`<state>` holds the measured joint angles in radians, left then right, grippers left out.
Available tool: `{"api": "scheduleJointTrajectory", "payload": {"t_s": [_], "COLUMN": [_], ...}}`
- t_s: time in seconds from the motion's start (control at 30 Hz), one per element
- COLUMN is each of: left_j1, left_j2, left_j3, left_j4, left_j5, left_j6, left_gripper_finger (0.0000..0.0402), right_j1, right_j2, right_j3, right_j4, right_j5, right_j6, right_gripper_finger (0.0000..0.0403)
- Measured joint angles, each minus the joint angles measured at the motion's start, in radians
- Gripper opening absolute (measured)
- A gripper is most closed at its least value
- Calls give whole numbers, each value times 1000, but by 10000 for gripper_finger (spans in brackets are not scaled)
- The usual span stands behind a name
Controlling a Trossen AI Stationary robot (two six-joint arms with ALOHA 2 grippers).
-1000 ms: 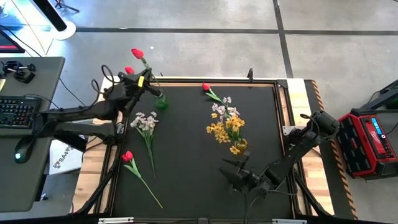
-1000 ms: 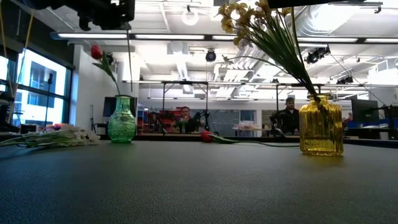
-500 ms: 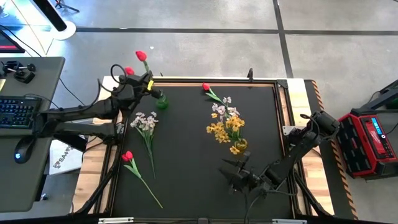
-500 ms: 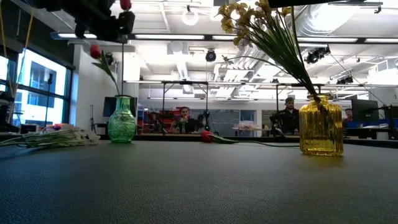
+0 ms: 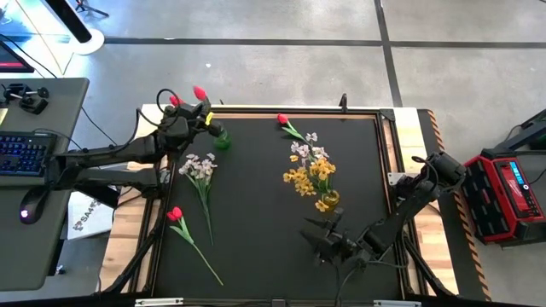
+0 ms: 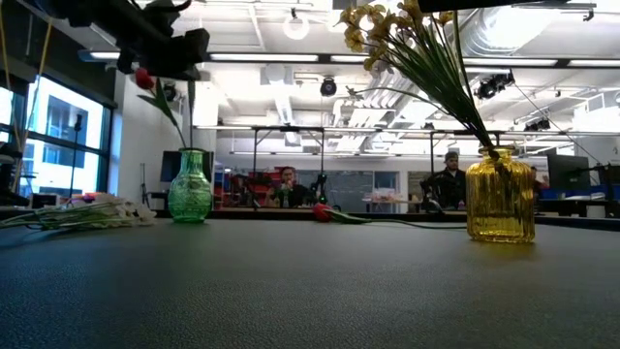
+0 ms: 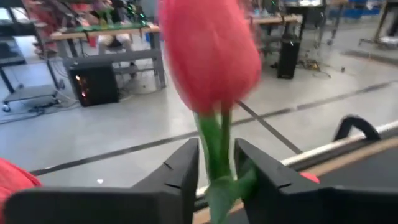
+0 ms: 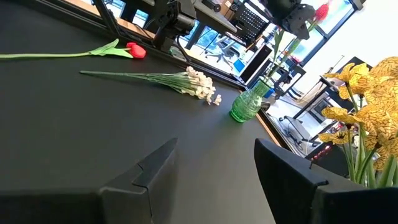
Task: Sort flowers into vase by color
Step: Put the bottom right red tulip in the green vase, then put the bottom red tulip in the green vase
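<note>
Now the left gripper [image 7: 216, 171] pinches a red tulip [image 7: 210, 53] by its stem, high above the green vase [image 6: 190, 187] at the far left; next it must release the stem in the vase's mouth; the right gripper [image 8: 214, 165] waits open, near right.

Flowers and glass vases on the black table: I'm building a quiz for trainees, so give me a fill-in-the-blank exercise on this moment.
1. The left gripper is shut on the stem of a ____ tulip.
2. That arm is above the small ____ glass vase.
3. The yellow blossom bunch stands in the ____ glass vase.
4. The right gripper, waiting near the table's front edge, is ____.

Missing words: red; green; yellow; open
</note>
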<state>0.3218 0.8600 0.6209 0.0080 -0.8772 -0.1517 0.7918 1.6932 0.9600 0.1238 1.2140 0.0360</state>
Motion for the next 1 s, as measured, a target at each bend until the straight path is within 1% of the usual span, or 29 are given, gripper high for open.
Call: {"api": "scheduleJointTrajectory", "payload": {"t_s": [0.07, 0.23, 0.33, 0.43, 0.6, 0.83, 0.9, 1.0], "left_j1": [0, 0, -1, -1, -2, -9, -35, -111], "left_j2": [0, 1, 1, 6, 38, 123, 154, 213], "left_j3": [24, 130, 211, 297, 431, 625, 678, 758], "left_j4": [-67, -342, -476, -583, -660, -770, -784, -804], "left_j5": [7, 6, 11, 14, 22, 22, 21, 21], "left_j6": [-35, -161, -215, -256, -219, -138, -109, -88], "left_gripper_finger": [116, 161, 173, 174, 171, 170, 170, 169], "right_j1": [0, 0, 0, 0, 0, 0, 0, -5], "right_j2": [0, 0, 0, 0, 0, 0, 0, 0], "right_j3": [0, 0, 0, 0, 0, 0, 0, 0], "right_j4": [0, 0, 0, 0, 0, 0, 0, 0], "right_j5": [0, 0, 0, 0, 0, -2, -16, -45], "right_j6": [0, -9, -10, -10, -10, -10, -10, -10], "right_gripper_finger": [195, 195, 195, 195, 195, 195, 195, 195]}}
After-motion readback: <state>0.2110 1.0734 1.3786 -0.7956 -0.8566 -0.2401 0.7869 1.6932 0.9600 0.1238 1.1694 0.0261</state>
